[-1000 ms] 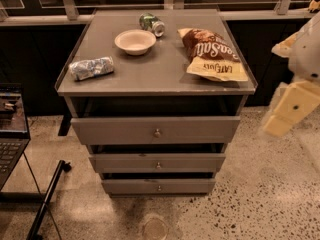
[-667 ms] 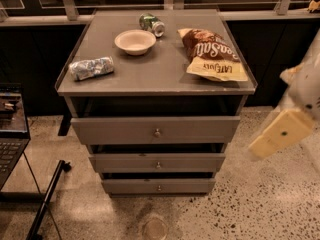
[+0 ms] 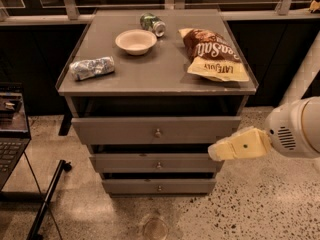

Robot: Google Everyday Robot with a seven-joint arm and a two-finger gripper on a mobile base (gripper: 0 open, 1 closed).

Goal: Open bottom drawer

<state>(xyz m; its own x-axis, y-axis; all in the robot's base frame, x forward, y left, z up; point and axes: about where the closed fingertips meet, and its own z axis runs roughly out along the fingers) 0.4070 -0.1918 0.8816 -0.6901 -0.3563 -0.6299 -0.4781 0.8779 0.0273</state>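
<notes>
The desk (image 3: 150, 74) fills the middle of the view, with three drawer fronts stacked under its top. The arm (image 3: 295, 128) comes in from the right edge. A second ago it hung higher, out by the desk's right corner; it has since swung down and inward, so the claw (image 3: 220, 150) now sits in front of the right end of the middle drawer (image 3: 140, 163). Whether the claw is spread or pressed together cannot be told from here, and it holds nothing that I can make out.

The bottom drawer (image 3: 130, 186) is the thinnest front, lowest of the three and just above the speckled floor; it looks shut. Its small round knob (image 3: 159, 187) sits at the centre — lower than the claw and off to its left, the two well apart.

On the desk lie a chip bag (image 3: 212, 54), a bowl (image 3: 136, 40), a crushed bottle (image 3: 92, 67) and a can (image 3: 152, 23), none of them in the way.

The drop reads as an approach — but the claw is at the wrong drawer's height, so it must likely go lower and leftward to reach that knob.
</notes>
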